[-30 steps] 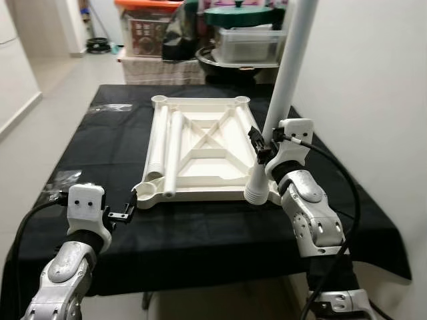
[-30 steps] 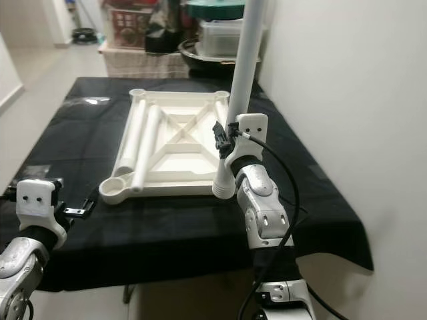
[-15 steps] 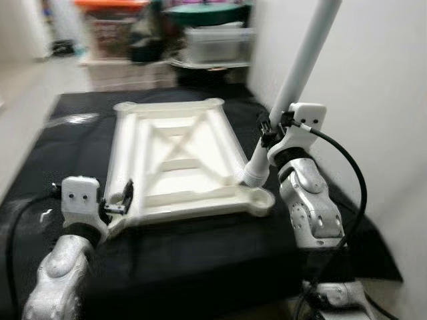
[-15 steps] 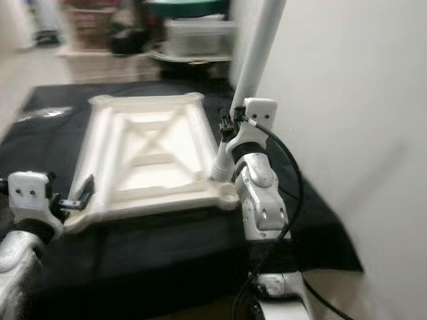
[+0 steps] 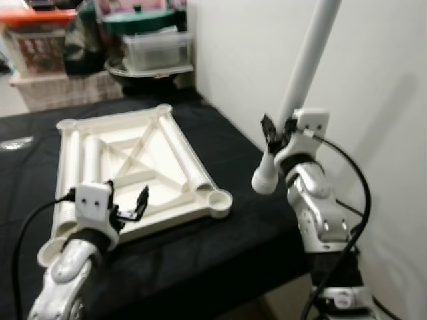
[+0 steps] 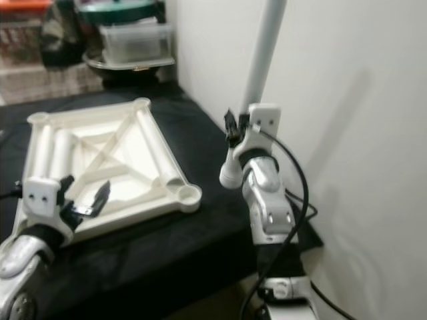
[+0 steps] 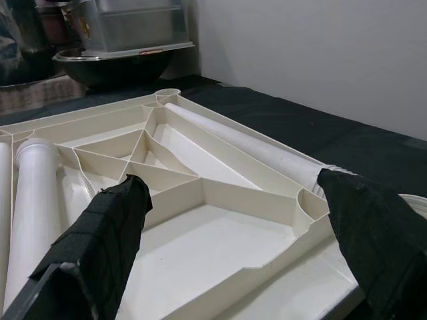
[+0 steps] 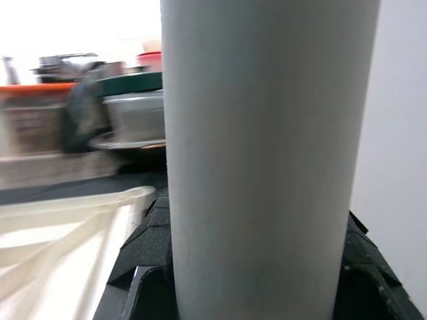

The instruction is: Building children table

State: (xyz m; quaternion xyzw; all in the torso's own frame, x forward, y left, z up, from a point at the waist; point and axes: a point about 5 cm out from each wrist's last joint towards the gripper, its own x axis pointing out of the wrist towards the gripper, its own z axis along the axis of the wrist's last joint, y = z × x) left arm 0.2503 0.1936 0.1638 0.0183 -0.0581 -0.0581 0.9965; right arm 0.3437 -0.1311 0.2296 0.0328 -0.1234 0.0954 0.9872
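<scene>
White leg (image 5: 303,80) clamped upright in the right gripper (image 5: 279,131), off beyond the tabletop edge, well clear of the corner socket (image 5: 218,198). Left gripper (image 5: 128,208) spread open above the upturned table panel (image 5: 120,167). Risk: that long leg could tilt and miss the socket.

No text, label, brand or number can be read on anything here.

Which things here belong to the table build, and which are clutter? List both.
Job: white tabletop, upside down on the black cloth; table leg in the right gripper; spare legs lying in the tabletop; left gripper.
Clutter: plastic box, dark bowl behind.
</scene>
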